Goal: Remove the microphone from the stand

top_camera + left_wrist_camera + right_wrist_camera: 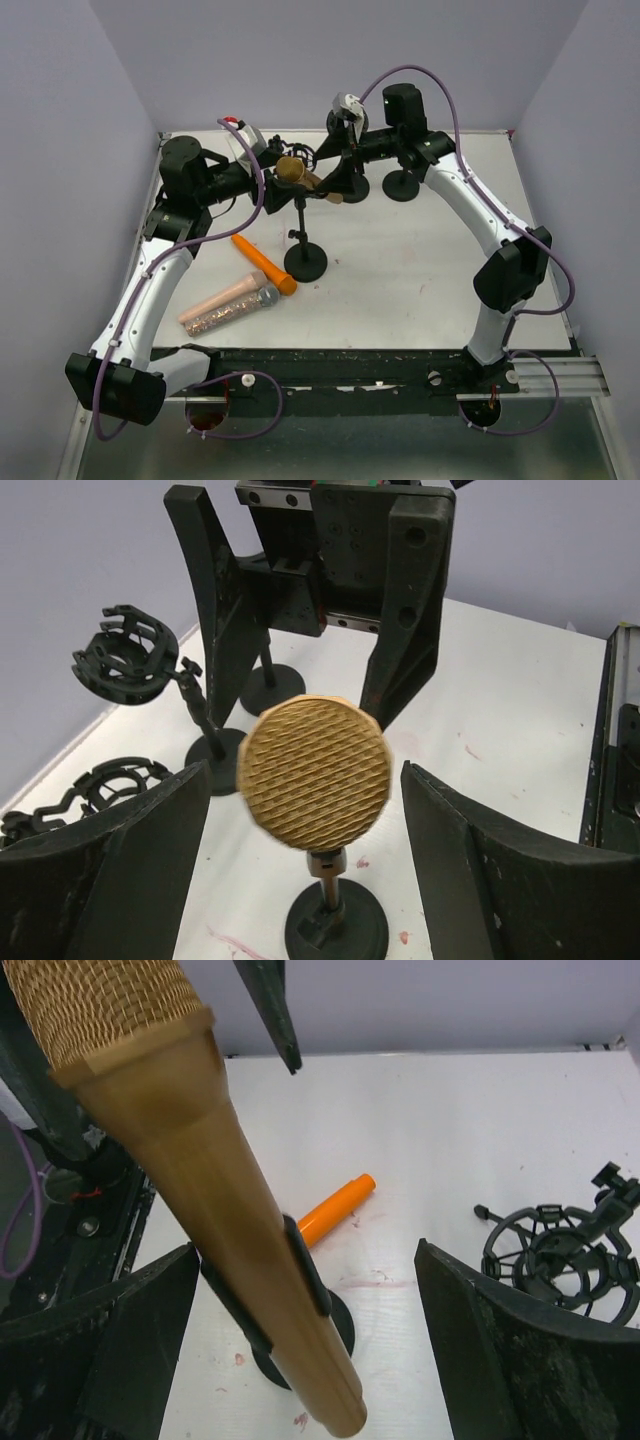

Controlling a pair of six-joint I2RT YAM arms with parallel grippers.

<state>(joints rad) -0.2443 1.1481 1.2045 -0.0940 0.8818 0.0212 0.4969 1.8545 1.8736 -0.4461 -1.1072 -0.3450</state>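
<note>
flanking gold microphone (pixel 312 770) on stand (pixel 305 262), left fingers (pixel 120 865), right fingers (pixel 520 1350) open, empty, mounts (pixel 125 660) behind

The gold tapered microphone (pixel 250 1250) has a smooth, satin-sheened body and a finely woven metal-mesh head, the black stand clip (pixel 308 1270) around it looks like matt plastic, the white tabletop (pixel 420 280) is matt and faintly stained, and the orange cylindrical microphone (pixel 263 263) looks like smooth plastic.

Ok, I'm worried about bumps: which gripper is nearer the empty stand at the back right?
Right. The right gripper hangs just left of that stand; the left gripper is farther left, past the gold microphone.
</note>
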